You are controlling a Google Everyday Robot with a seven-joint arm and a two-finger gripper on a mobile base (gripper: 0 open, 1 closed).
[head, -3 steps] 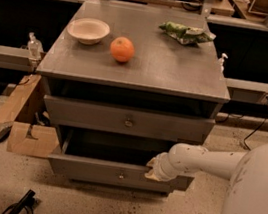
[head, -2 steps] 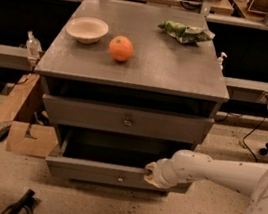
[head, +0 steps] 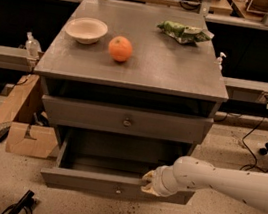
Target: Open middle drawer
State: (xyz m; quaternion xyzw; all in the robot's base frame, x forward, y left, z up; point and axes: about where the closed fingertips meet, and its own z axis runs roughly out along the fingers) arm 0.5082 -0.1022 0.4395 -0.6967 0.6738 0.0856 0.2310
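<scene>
The grey cabinet has a top drawer that is closed, with a small round knob. Below it the middle drawer stands pulled well out toward me. Its long low front carries a small knob, and its inside looks dark and bare. My gripper is at the top edge of that drawer's front, right of the knob, on the end of my white arm, which comes in from the right. The lowest drawer is hidden under the pulled-out one.
On the cabinet top lie a white bowl, an orange and a green snack bag. Cardboard boxes stand on the floor to the left of the cabinet. Cables and a black object lie on the speckled floor.
The middle drawer has slid further out toward me. My gripper and arm have moved with its front edge, lower and nearer in the view.
</scene>
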